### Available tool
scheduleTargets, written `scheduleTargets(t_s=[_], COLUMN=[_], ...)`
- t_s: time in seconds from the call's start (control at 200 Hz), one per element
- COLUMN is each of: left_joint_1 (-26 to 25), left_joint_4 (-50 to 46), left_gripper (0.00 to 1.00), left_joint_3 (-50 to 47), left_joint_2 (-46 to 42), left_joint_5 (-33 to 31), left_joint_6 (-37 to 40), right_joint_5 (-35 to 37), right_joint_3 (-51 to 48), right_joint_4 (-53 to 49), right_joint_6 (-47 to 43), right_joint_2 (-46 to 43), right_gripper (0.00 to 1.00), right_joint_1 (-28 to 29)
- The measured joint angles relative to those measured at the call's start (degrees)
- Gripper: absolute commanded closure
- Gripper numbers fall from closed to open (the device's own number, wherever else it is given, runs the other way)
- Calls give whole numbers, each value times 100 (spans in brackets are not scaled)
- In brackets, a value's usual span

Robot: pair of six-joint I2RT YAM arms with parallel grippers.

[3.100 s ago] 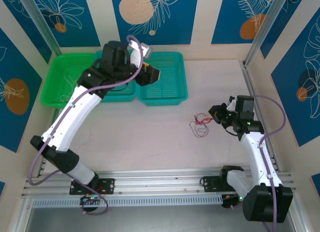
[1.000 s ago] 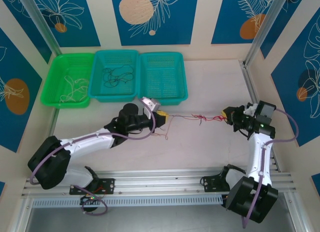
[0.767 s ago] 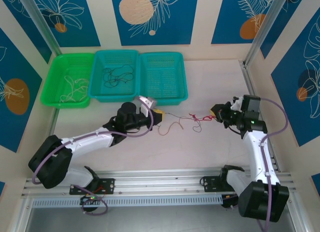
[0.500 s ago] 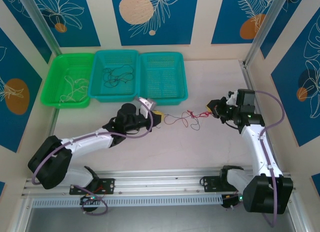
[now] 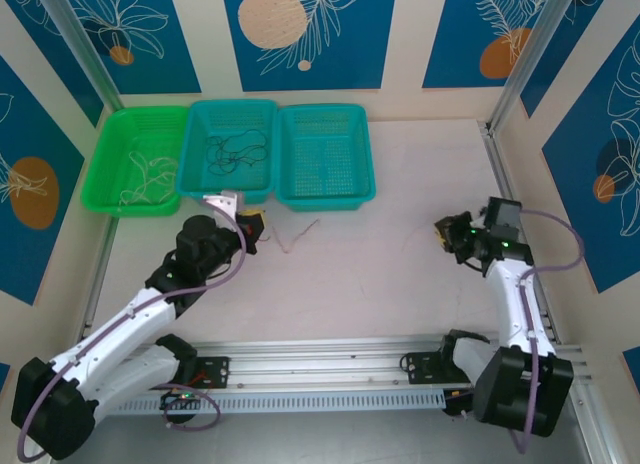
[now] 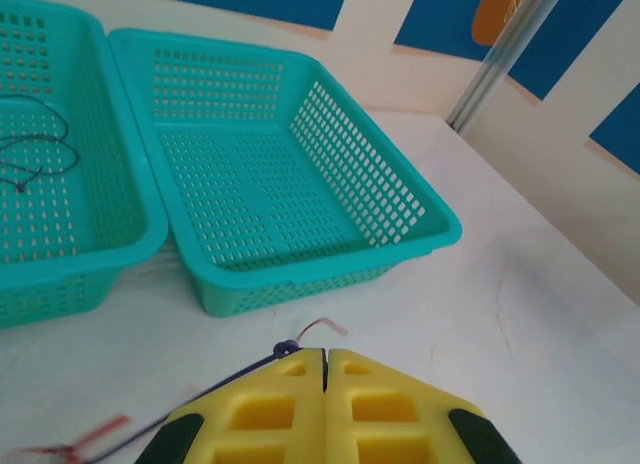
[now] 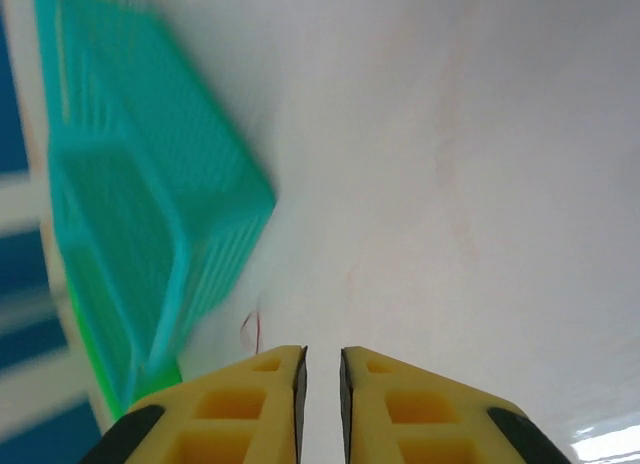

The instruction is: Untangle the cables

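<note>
So, two sorted: thin whitish wire [image 5: 138, 184] in the far-left green mesh basket [image 5: 140, 112], thin black wire [image 5: 228, 149] in the teal mesh basket [image 5: 232, 104] beside it. My left pincer [image 5: 252, 224] pinches the hair-thin red wire [image 5: 298, 231] just near them; right pincer [image 5: 443, 231] slightly parted, empty. I judge only red and dark blue remain.

The whitish cable [image 5: 140, 179] lies loosely curled in the green basket [image 5: 145, 111]. The black cable [image 5: 232, 149] – also a loose tangle – lies in the middle teal basket [image 5: 235, 105]. The red cable [image 5: 302, 233] lies slack on the counter [image 5: 380, 274], one end pinched in the left gripper [image 6: 325, 354].
</note>
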Motion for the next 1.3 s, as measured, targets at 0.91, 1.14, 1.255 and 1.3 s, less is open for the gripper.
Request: scheduleTargets(t_s=[0.91, 1.14, 1.255, 1.3], left_joint_1=[0, 0, 0, 2], left_joint_4=[-385, -623, -935, -1119], left_gripper=[100, 100, 100, 100], left_joint_3=[-372, -420, -420, -420], left_joint_2=[-927, -1187, -1506, -1661], left_joint_5=[1342, 1263, 754, 439], left_joint_6=[-11, 33, 28, 26], right_joint_5=[-214, -251, -50, 103], right_joint_3=[2234, 2490, 2396, 2194], right_joint_4=[3329, 3220, 3115, 3073], right_joint_6=[776, 1012, 1064, 1086], right_joint_2=[5007, 5399, 5302, 5108], right_gripper=[48, 100, 100, 100], right_joint_1=[5104, 5226, 5180, 5139])
